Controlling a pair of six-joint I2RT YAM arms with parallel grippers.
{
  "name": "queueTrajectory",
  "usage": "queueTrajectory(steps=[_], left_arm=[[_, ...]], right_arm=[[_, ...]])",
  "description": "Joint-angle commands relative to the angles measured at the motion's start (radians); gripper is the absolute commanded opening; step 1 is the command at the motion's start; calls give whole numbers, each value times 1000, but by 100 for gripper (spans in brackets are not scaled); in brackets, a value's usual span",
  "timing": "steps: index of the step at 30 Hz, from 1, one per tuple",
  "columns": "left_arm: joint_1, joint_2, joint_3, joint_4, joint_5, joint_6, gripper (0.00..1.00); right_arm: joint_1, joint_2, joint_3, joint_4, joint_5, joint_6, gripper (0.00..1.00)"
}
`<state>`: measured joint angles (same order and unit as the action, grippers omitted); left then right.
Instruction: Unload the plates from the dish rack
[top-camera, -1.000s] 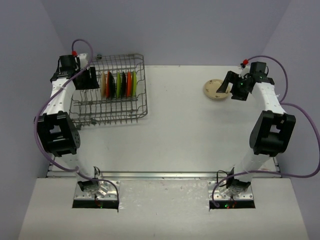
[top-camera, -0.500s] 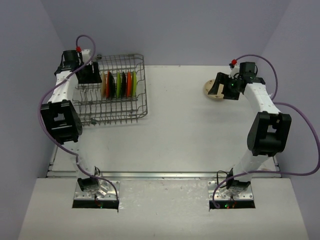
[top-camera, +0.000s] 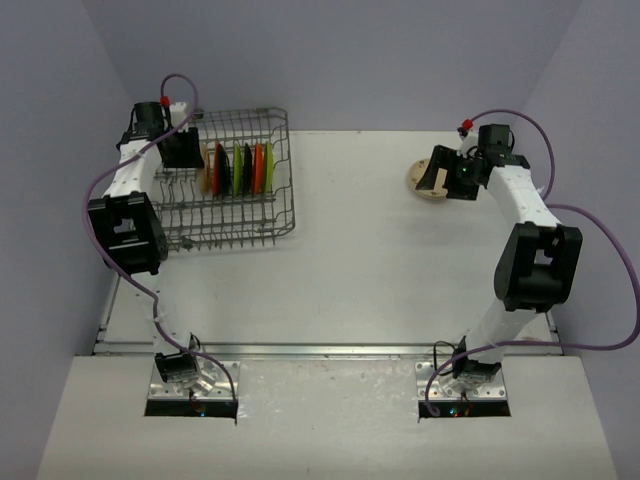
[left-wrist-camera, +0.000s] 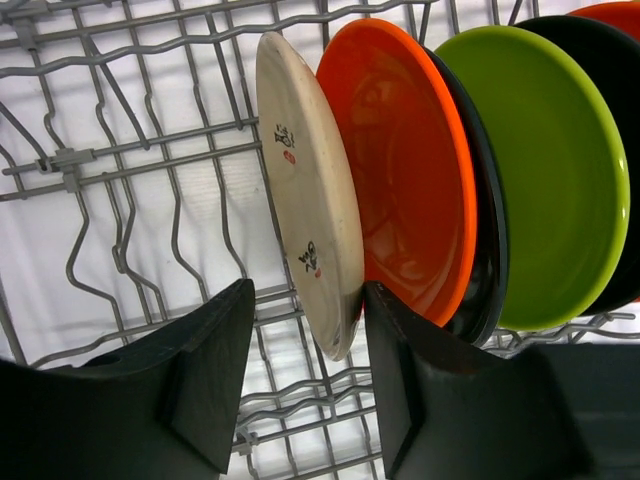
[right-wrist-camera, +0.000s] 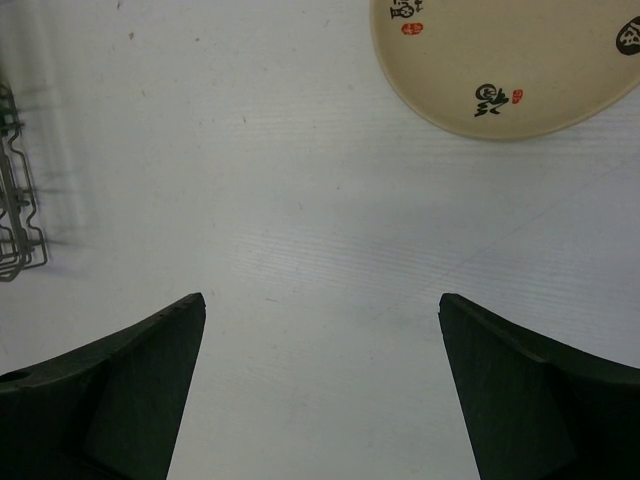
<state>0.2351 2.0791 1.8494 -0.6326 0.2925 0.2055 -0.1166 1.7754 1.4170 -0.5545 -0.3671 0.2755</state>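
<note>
Since a second ago the left arm has pushed deeper into the rack and its fingers have narrowed, while the right arm has swung in beside the plate on the table.

The left fingers (left-wrist-camera: 215, 370) straddle the lower rim of the cream plate (left-wrist-camera: 305, 190). One touches it on the side facing the orange plate (left-wrist-camera: 400, 180); the other stands off with a gap, so nothing is pinched yet. That plate stands on edge, first in the row in the dish rack (left-wrist-camera: 65, 160).

The right fingers (right-wrist-camera: 130, 390) are spread wide and hold nothing, over bare table (right-wrist-camera: 300, 200) near a second cream plate (right-wrist-camera: 500, 70) lying flat.

The grip sits low on a thin rim, so the plate may pivot or slip when lifted. The inner finger, wedged against the orange plate, may drag it along.
</note>
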Motion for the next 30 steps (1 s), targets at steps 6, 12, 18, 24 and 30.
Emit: queueTrajectory(steps=[6,12,18,24,30], left_arm=[[-11,27,62,10,0,11,33],[-11,41,90,-16,20,-4,20],[-9,50,137,-44,52,-24,0],[-3,30,209,-65,110,-76,0],[-2,-35,324,-69,168,-110,0]], right_arm=[[17,-4,11,22,-16,-12,99],[21,-8,10,16,-30,-13,99],[25,-22,1,17,-35,-15,99],[25,-34,-4,15,-47,-7,99],[25,-52,2,9,-83,9,99]])
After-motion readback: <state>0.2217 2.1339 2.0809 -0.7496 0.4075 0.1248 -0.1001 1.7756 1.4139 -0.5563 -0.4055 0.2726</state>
